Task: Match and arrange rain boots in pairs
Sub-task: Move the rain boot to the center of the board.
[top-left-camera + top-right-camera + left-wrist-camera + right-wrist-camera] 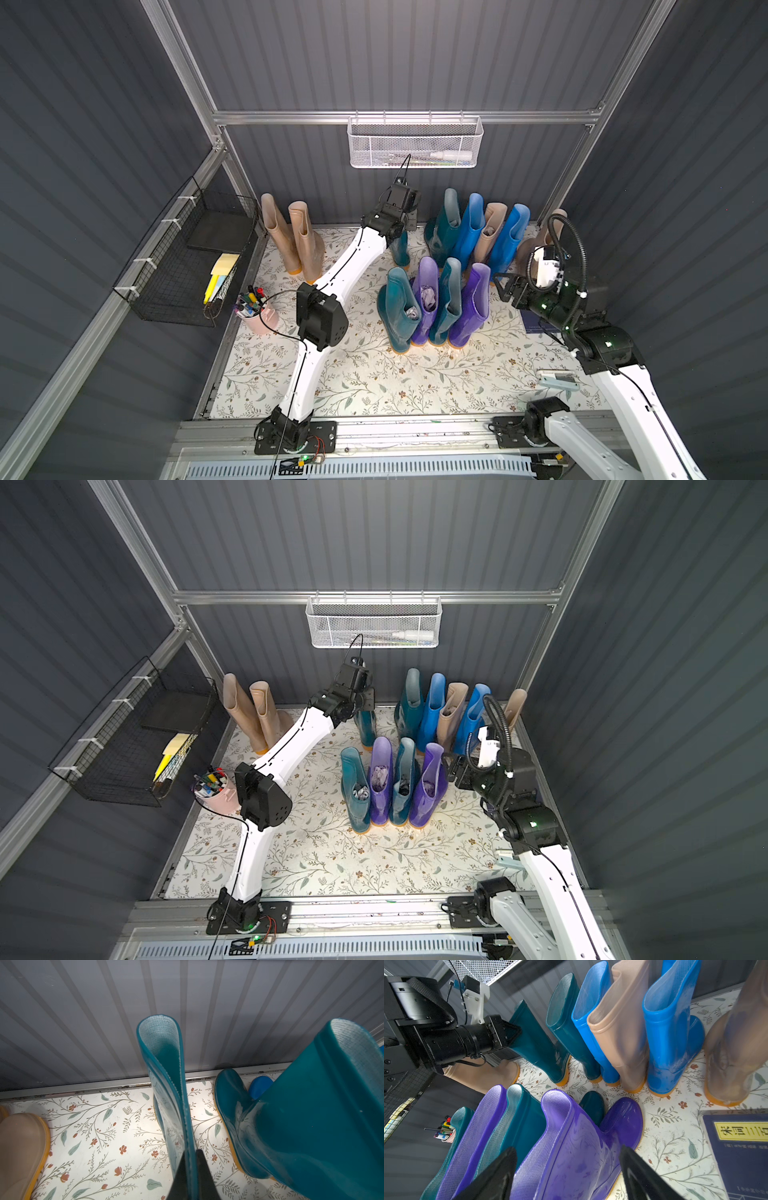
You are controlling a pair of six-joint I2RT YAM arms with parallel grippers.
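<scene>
Boots fill the back half of the floral desk (374, 382), and several show only in part. One teal boot (166, 1084) is pinched at the rim of its shaft by the clenched left gripper (192, 1154). In both top views the arm's wrist covers that gripper and the shaft, leaving only the foot in sight. Whether the sole rests on the desk cannot be told.

Two beige boots (305, 241) stand apart from it by the back wall on the left arm's side. The left wrist view catches just one toe of them, cut by the frame edge.

On its other side a back row runs second teal boot (446, 224), blue boot (469, 232), beige boot (491, 232), another blue boot (510, 241). A last beige boot (515, 706) beyond them is largely masked by the right arm's looped cable.

The front row (399, 311) is packed tight, teal and purple alternating, and ends in a purple boot (471, 307) nearest the right arm. The right gripper (566, 1149) is released, its fingers spread wide to either side of that boot's shaft. Contact cannot be made out.

A dark blue book (737, 1147) is cut off at the frame edge. A small pale object (557, 380) near the desk's front is too unclear to name.
</scene>
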